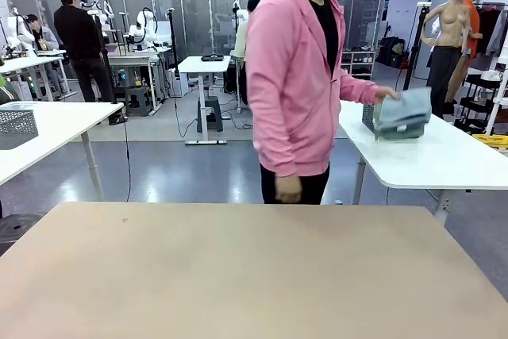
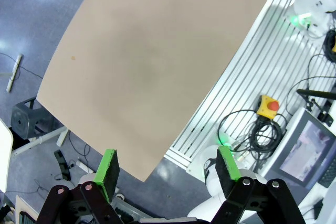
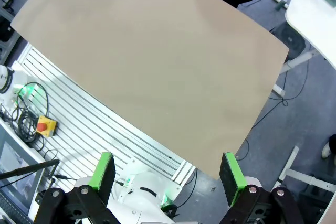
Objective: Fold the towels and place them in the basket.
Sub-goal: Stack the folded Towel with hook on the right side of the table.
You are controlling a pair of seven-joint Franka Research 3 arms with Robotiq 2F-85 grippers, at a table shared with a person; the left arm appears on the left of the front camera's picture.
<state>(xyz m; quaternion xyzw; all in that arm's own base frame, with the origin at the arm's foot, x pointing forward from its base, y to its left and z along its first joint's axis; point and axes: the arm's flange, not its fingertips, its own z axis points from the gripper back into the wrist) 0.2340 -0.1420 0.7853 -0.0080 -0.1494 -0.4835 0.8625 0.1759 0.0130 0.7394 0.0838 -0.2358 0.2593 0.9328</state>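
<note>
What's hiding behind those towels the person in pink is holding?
A dark mesh basket peeks out behind the folded towels on the white side table. The towels and the person's hand cover most of it, so its inside cannot be seen.

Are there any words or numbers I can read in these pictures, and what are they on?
No text can be read anywhere.
Screen beside the left arm's base: it shows a picture, too blurred to make out any words.
Yellow box with a red button: no lettering visible.
Towels under the person's hand: no label readable.
</note>
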